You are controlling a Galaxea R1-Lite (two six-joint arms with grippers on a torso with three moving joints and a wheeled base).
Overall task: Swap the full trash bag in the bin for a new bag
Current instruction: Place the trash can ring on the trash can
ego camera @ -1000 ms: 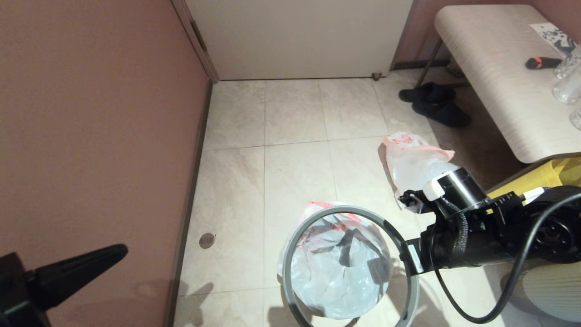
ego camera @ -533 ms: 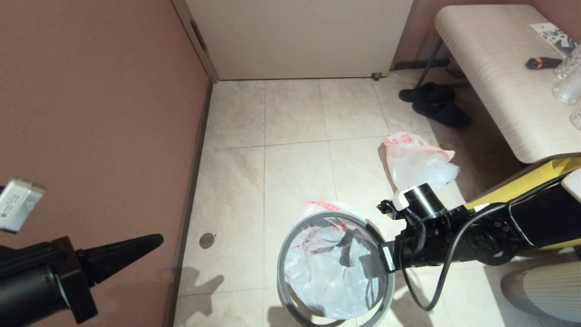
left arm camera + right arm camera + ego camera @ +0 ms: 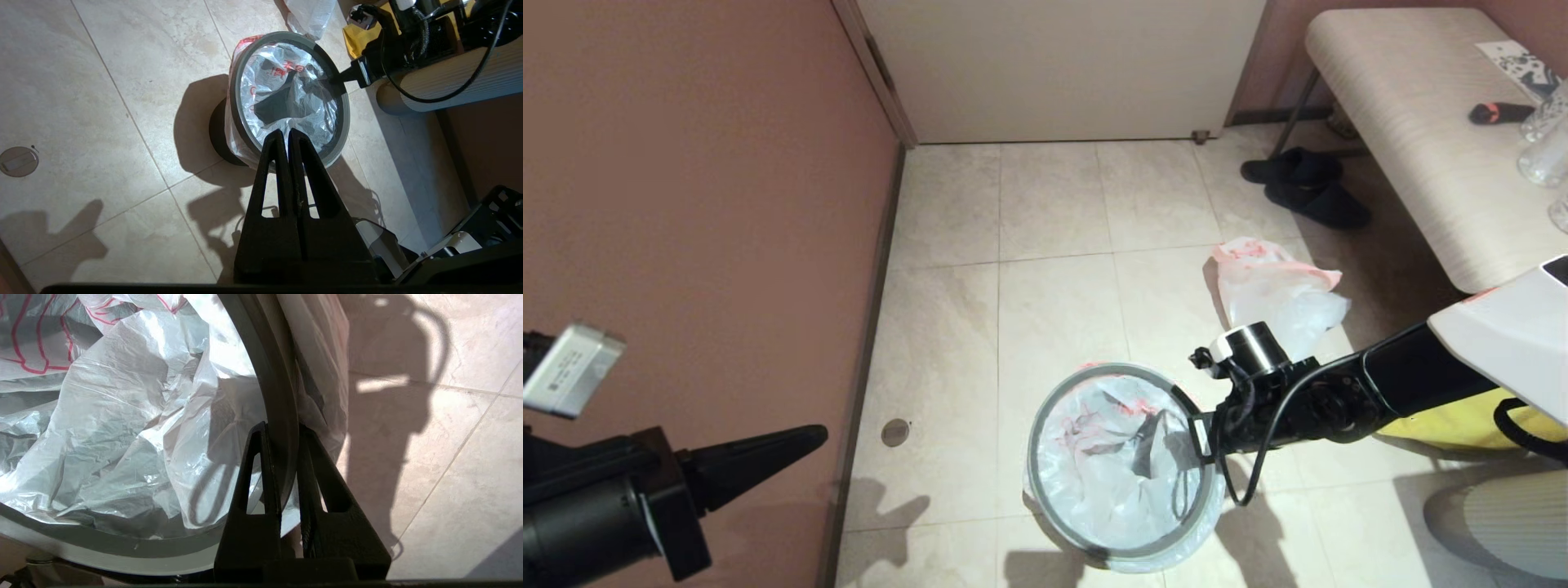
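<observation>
The grey hoop (image 3: 1045, 408) is pinched by the right gripper (image 3: 286, 433) at its rim, over the bin (image 3: 218, 134), w/ the new bag (image 3: 1111, 474) already draped inside and its edge folded over. The left gripper (image 3: 288, 136) is clenched on nothing, held above the floor nr the bin. Old bag (image 3: 1274, 294) is out, lying on the tiles near the bench (image 3: 1421, 163); judged left: hoop to be seated fully.

The right arm reaches in from the right side, stretched out low. Its right claw (image 3: 282, 433) is pinched tight on the grey hoop (image 3: 280, 396), one finger on each side. The left arm stays at the lower left. The left claw (image 3: 287, 136) is closed, its two fingers pressed together, holding nothing.
</observation>
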